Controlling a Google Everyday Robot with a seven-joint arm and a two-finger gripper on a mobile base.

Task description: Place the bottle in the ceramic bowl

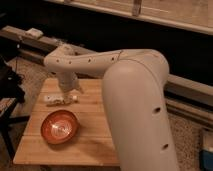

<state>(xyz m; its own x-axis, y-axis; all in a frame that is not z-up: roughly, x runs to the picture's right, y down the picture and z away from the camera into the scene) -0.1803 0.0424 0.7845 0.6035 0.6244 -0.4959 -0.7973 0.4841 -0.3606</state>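
Note:
The whitish bottle (59, 99) lies on its side on the left part of the wooden table (95, 135). The orange-red ceramic bowl (60, 126) sits just in front of it, with a paler ringed inside and nothing in it. My gripper (71, 94) hangs from the white arm (90, 62) and is well above the bottle's right end. The gripper's tip shows below the wrist.
A dark stand or chair (9, 85) is at the table's left side. A raised ledge (30, 40) with a small white object (34, 33) runs behind the table. My large white arm body (137, 110) covers the table's right part. A blue item (206, 150) is on the floor at the right.

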